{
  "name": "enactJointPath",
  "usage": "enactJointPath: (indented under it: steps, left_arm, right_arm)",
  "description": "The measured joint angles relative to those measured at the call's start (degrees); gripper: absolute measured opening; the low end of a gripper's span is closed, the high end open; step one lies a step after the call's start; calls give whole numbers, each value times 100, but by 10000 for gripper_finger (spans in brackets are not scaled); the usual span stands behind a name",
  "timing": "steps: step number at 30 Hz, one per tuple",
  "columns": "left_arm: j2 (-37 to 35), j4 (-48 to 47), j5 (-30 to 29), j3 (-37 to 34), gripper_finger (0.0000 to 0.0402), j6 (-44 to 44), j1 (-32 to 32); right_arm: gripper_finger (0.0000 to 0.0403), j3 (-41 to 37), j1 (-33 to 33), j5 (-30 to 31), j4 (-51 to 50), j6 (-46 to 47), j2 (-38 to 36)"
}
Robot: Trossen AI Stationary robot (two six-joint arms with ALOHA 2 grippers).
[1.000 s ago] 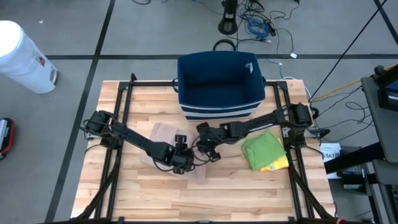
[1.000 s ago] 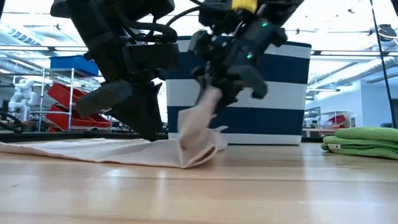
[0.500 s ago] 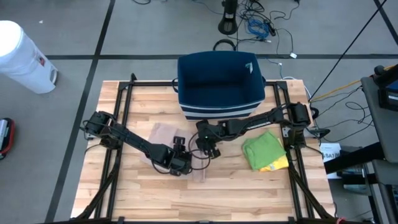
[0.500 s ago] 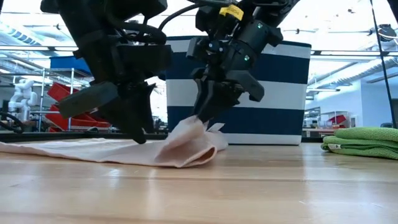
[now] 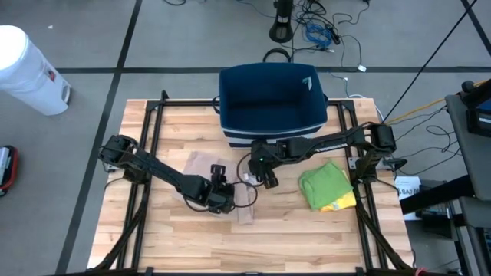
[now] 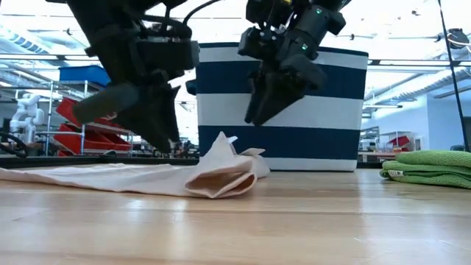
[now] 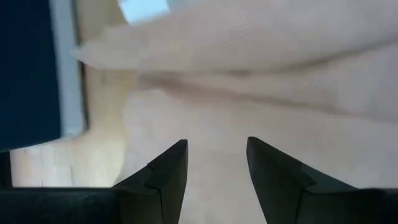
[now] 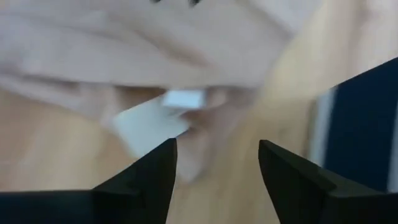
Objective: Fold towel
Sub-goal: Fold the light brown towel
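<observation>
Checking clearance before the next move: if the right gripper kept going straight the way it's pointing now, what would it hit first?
Most likely the beige towel: the right gripper is open, empty, and aimed at the towel's bunched fold and white tag. Depth is unclear.

— Where are we?

— We are in a robotics lab or workshop. A wooden table (image 5: 184, 238) stands on a grey floor (image 5: 115, 31) crossed by loose cables (image 5: 322, 34).

— What else tells us so?

— Across the table we see a bright hall with shelving holding red bins (image 6: 70, 118), and a white robot arm (image 6: 26, 107) standing far off among them.
</observation>
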Motion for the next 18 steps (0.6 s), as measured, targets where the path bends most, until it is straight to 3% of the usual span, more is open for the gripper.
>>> enactJointPath:
  steps: [5, 7, 11, 18]
  left_arm:
    - [-180, 238, 56, 0, 172, 45, -144]
    - [-187, 511, 411, 0, 172, 219, -224]
    - [-184, 1243, 1110, 0, 172, 525, -318]
    - [-178, 2236, 1521, 0, 172, 953, -480]
  right_arm:
    - [202, -208, 21, -795, -194, 296, 70]
    - [198, -416, 74, -957, -102, 377, 72]
    - [189, -878, 171, -969, 604, 516, 72]
    - [165, -1351, 84, -720, 1026, 797, 74]
